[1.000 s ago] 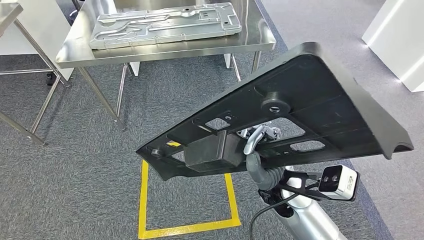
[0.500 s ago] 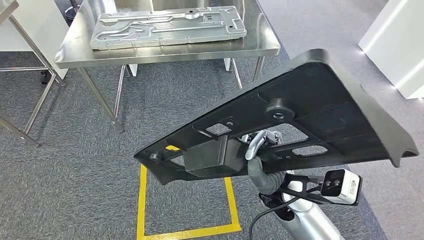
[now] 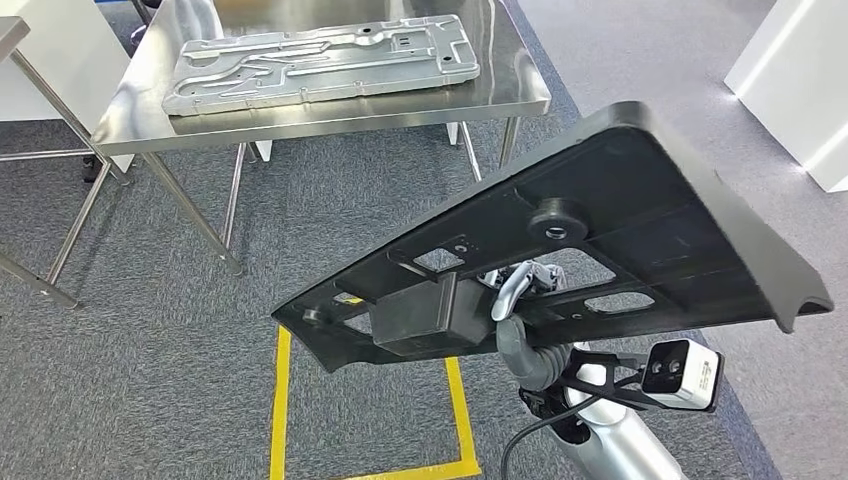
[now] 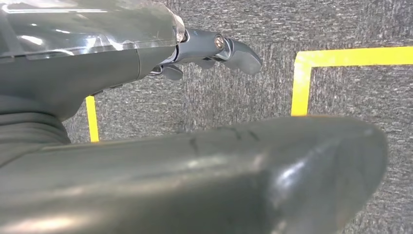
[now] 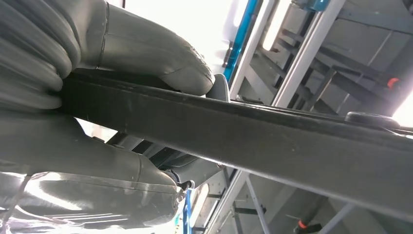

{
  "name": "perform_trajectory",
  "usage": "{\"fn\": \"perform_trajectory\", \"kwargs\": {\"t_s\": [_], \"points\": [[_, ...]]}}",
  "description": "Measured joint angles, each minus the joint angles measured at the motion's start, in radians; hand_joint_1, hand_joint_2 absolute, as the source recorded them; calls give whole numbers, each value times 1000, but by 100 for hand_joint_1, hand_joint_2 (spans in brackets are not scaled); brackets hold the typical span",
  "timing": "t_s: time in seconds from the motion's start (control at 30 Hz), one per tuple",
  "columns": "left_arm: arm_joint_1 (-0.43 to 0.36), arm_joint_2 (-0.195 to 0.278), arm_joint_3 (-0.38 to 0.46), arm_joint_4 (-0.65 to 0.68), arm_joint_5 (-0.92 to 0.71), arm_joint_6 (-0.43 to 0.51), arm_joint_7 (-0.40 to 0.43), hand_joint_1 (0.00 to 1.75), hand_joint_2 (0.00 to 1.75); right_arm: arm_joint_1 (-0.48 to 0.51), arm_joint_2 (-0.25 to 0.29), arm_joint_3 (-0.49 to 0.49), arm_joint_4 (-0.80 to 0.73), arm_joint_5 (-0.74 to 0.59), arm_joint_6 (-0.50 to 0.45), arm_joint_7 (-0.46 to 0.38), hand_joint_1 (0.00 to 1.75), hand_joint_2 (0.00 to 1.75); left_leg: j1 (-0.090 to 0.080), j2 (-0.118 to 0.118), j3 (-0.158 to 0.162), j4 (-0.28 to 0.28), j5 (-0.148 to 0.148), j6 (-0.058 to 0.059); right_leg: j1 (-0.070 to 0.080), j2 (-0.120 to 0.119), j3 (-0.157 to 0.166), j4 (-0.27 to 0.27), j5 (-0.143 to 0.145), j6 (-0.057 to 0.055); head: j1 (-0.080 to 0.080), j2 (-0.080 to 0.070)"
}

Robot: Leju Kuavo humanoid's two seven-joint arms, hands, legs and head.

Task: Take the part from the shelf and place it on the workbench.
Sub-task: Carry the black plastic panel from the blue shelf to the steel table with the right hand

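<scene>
Your right hand (image 3: 520, 300) has its fingers clamped on the black part (image 3: 600, 230), held tilted above the floor. The left hand (image 4: 214, 51) holds nothing. Level it before reaching the bench (image 3: 500, 95), beside the metal plate (image 3: 320, 60).

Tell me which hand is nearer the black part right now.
Right. The right hand grips the black part from underneath, fingers closed around its edge. The left hand hangs over the grey carpet beside the yellow floor marking, holding nothing.
</scene>
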Motion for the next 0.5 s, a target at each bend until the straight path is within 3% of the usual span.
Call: {"fn": "perform_trajectory", "kwargs": {"t_s": [0.03,0.07,0.13,0.2,0.27,0.37,0.43,0.5], "points": [[1,0,0,0,0,0,0,0,0,2,0,0,0,0,0,0,175,175,0,0,-27,30,5,0,2,1,5,0,-5,-1,0,0],[2,0,0,0,0,0,0,0,0,3,0,0,0,0,0,0,175,175,0,0,-33,19,31,2,3,2,12,0,-10,-1,0,0],[3,0,0,0,0,0,0,0,0,3,0,0,0,0,0,0,175,175,-1,0,5,-105,122,11,5,3,30,0,-23,2,0,0],[3,0,0,0,0,0,0,0,0,3,0,0,0,0,0,0,175,175,-6,0,51,-219,172,22,9,5,41,2,-35,10,0,0],[2,0,0,0,0,0,0,0,0,2,0,0,0,0,0,0,175,175,-13,-1,64,-246,170,32,10,6,44,0,-41,21,0,0],[2,0,0,0,0,0,0,0,0,1,0,-1,0,0,0,0,175,175,-8,-2,73,-257,169,49,7,4,40,17,-57,38,0,0],[1,-1,0,0,0,0,-1,0,0,1,0,-4,-1,0,0,0,175,175,-5,-2,82,-264,166,59,4,3,-9,114,-102,47,0,0],[0,-1,0,0,0,0,-1,0,0,4,0,-5,-2,0,0,0,175,175,-5,-2,88,-264,158,64,0,2,-93,252,-149,53,0,0]]}}
